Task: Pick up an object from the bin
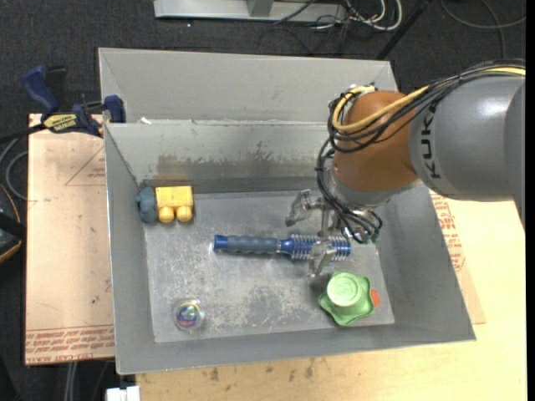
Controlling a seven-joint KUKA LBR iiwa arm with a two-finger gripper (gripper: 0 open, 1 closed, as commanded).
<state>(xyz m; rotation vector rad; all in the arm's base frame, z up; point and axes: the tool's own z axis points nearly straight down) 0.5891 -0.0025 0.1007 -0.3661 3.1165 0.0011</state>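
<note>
Arm reaching in from the right, its grey link crossing above the bin's [125, 249] right wall and the orange-covered wrist bent down toward the floor right of the middle. Cables loop over the wrist's far side. The gripper [307, 241] points downward with its fingers spread apart: one metal finger [295, 210] stands on the far side and the other on the near side of the bristled end of a blue brush [248, 245]. That brush lies flat across the middle of the floor, handle to the left and blue-and-white bristles to the right under the gripper. The fingers straddle the bristled end without clamping it (whether they touch the bristles cannot be told).

Just near and right of the gripper lies a green lobed lid [345, 297], close to the near right corner. A yellow block [174, 205] sits at the far left of the floor, touching a small grey-blue piece [147, 205] on its left. A small round glassy thing [188, 314] lies near the near left corner, well apart from the rest
</note>
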